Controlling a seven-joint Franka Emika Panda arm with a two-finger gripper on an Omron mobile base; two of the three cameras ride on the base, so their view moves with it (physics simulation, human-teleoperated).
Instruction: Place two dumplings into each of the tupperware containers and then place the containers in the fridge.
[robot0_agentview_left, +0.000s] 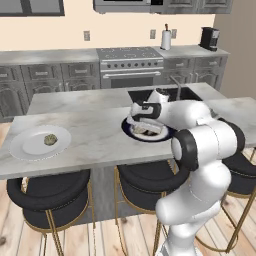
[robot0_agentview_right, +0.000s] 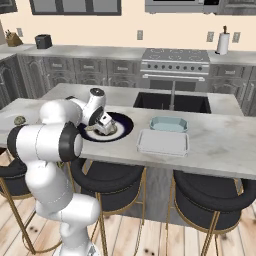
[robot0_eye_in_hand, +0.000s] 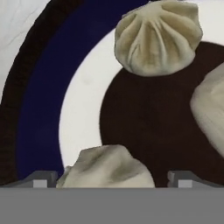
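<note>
My gripper (robot0_eye_in_hand: 113, 180) is open and low over the round dark-blue plate (robot0_eye_in_hand: 39, 109). One pale pleated dumpling (robot0_eye_in_hand: 107, 168) lies between the two fingertips (robot0_eye_in_hand: 41, 179), with a gap only on the right side. A second dumpling (robot0_eye_in_hand: 157, 37) sits further along the plate, and a third (robot0_eye_in_hand: 210, 113) is cut off by the view's edge. In the left base view the gripper (robot0_agentview_left: 141, 127) hangs over that plate (robot0_agentview_left: 165, 135). Another dumpling (robot0_agentview_left: 50, 139) lies on the white plate (robot0_agentview_left: 27, 147) to the left. The translucent tupperware container (robot0_agentview_right: 163, 142) and the teal one (robot0_agentview_right: 168, 124) stand right of the dark plate (robot0_agentview_right: 125, 122). The fridge is out of view.
All this rests on a marble island counter (robot0_agentview_left: 95, 130) with a black sink (robot0_agentview_right: 172, 102) and faucet behind the containers. Black stools (robot0_agentview_left: 50, 192) stand along the near edge. A stove (robot0_agentview_left: 131, 65) and grey cabinets line the back wall.
</note>
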